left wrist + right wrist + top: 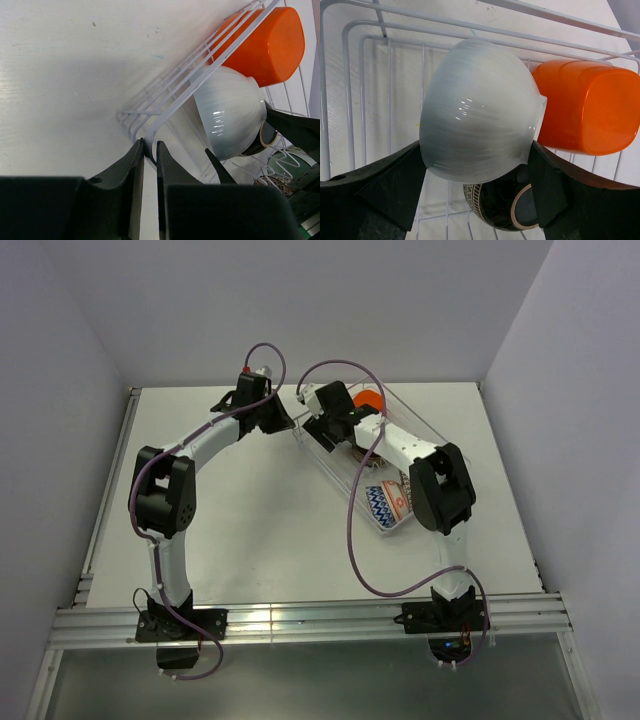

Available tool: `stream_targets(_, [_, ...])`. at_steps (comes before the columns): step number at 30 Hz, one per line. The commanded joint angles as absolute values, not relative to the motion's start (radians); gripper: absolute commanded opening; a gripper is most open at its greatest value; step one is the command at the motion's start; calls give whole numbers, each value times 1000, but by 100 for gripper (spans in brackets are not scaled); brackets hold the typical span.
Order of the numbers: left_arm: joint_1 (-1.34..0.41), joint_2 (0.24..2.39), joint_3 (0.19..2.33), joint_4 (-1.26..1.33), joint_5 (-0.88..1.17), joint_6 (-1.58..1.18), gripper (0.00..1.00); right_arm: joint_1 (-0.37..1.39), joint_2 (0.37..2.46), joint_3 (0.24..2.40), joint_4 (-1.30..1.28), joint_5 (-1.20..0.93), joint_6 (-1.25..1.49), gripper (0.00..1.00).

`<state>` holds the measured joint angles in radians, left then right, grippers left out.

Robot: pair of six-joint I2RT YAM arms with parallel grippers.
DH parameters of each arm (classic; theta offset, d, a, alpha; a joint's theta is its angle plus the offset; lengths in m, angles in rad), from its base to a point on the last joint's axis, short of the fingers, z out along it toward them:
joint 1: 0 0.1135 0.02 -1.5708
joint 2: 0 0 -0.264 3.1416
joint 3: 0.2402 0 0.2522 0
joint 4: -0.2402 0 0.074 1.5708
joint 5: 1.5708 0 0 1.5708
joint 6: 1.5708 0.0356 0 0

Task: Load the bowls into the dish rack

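The dish rack (345, 465) lies slantwise at the table's far middle. My right gripper (477, 150) is opening around a plain white ribbed bowl (475, 110) inside the rack (420, 20), next to the orange-red bowl (585, 105) and above a dark brown patterned bowl (505, 205). My left gripper (150, 144) is shut on the corner rim of the rack (200, 65). The white bowl (230, 115) and the orange-red bowl (270, 45) also show in the left wrist view. A blue zigzag bowl (382, 505) stands at the rack's near end.
Both arms meet over the rack's far end (300, 420). White walls close in the table on three sides. A metal rail (300, 620) runs along the near edge by the arm bases.
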<state>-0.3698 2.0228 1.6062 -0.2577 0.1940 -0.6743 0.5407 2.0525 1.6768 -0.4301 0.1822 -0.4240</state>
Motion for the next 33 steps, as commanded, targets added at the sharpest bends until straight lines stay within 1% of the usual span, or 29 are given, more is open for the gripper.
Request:
stream_targets(1, [-354, 2060, 1617, -322, 167, -638, 0, 545, 2046, 1707, -485, 146, -393, 84])
stream_targets(2, [-353, 2060, 1617, -319, 167, -638, 0, 546, 2042, 1713, -492, 135, -388, 87])
stream_targets(3, [-353, 2059, 1612, -319, 167, -640, 0, 546, 2037, 1723, -498, 123, -379, 92])
stream_targets(6, [-351, 2057, 1606, -319, 169, -640, 0, 546, 2029, 1743, -528, 89, -362, 100])
stream_targets(13, [-351, 2052, 1598, -314, 181, -638, 0, 546, 1977, 1747, -558, 9, -321, 100])
stream_targets(18, [-351, 2046, 1597, -314, 187, -629, 0, 531, 1940, 1782, -574, -107, -250, 100])
stream_targets(22, [-351, 2025, 1582, -290, 218, -612, 0, 457, 1931, 1836, -598, -242, -166, 100])
stream_targets(25, [-351, 1990, 1540, -226, 245, -609, 3, 413, 1924, 1870, -595, -320, -86, 99])
stream_targets(28, [-351, 1965, 1525, -184, 271, -594, 5, 326, 1898, 1868, -577, -348, -2, 93])
stream_targets(29, [-351, 1967, 1529, -187, 276, -589, 5, 309, 1893, 1858, -575, -350, 44, 87])
stream_targets(31, [-351, 1967, 1535, -195, 270, -578, 4, 273, 1875, 1835, -571, -327, 60, 79])
stream_targets(32, [-351, 1968, 1539, -196, 270, -575, 4, 249, 1868, 1809, -571, -312, 60, 71])
stream_targets(33, [-351, 1968, 1540, -201, 273, -571, 4, 239, 1862, 1795, -574, -293, 51, 66])
